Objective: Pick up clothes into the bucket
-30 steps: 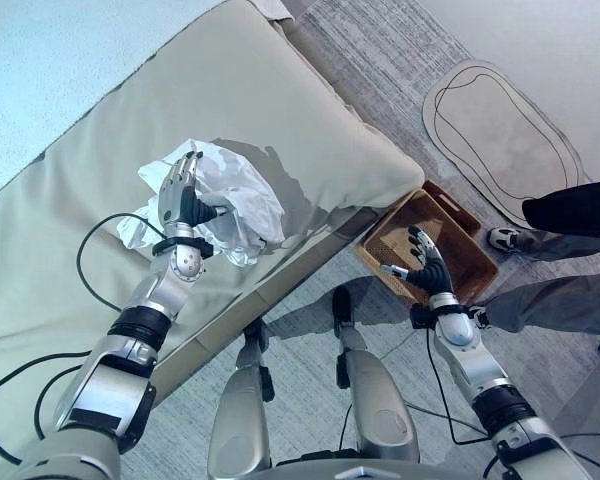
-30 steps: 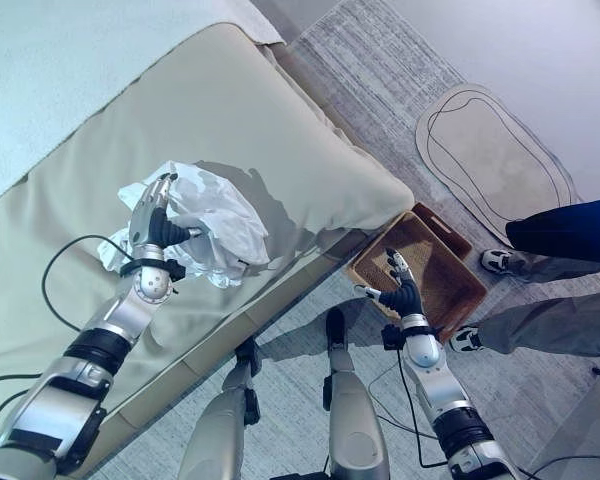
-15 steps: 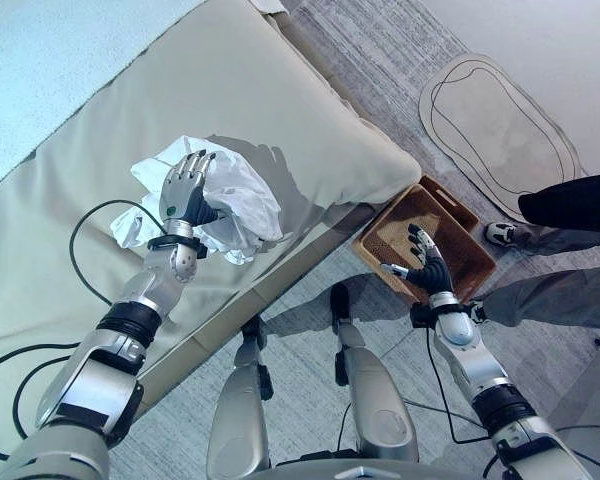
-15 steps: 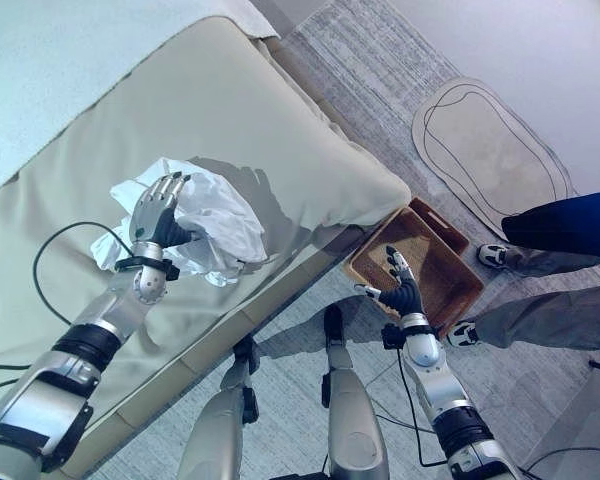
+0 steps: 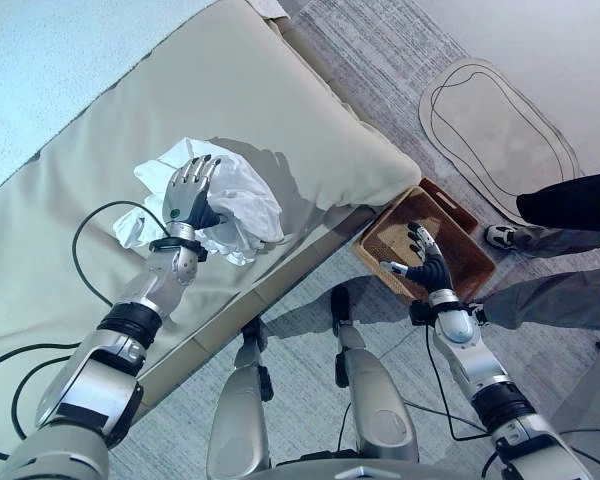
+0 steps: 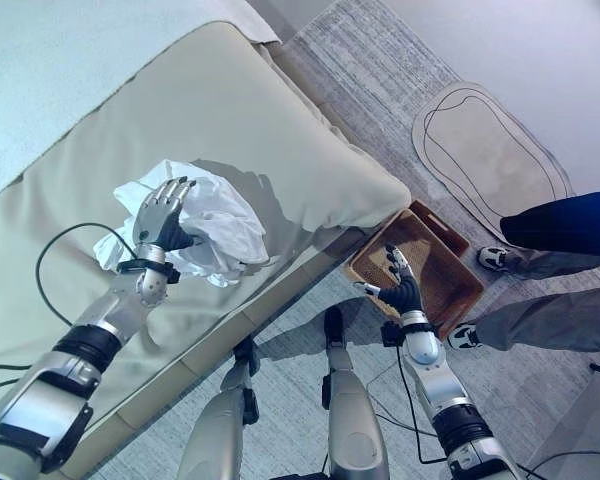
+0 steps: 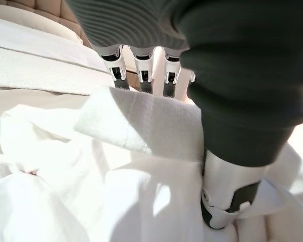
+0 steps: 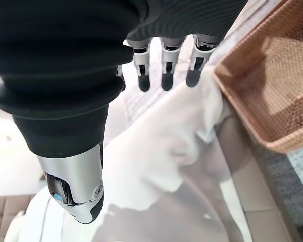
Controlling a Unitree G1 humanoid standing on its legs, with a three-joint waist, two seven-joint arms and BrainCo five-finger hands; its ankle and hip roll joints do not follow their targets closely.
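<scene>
One garment is all I can see to collect, and none of it is in the basket yet; I judge the task to be at its very start. Going left to right: my left hand (image 5: 188, 192) is on the crumpled white garment (image 5: 242, 196), which lies on the beige bed cover (image 5: 280, 110) near the bed's front edge; in the left wrist view the fingers (image 7: 143, 70) run fairly straight over a ribbed white hem (image 7: 141, 126), with the thumb (image 7: 227, 196) down beside the cloth, so I read the hand as open and resting on the fabric, not gripping it. Further right, past the bed's corner, the brown woven basket (image 5: 458, 252) stands on the grey carpet (image 5: 380, 60) just beside the bed, and nothing lies in the part of it I can see; my right hand (image 5: 426, 264) hovers above its near edge with fingers spread and holds nothing. At the far right a person's legs and a shoe (image 5: 500, 236) stand close to the basket, beside a pale oval mat (image 5: 495, 130). What is left, in my judgement: close on the garment, lift it, carry it across and drop it in. I can read no writing, label or brand anywhere.
</scene>
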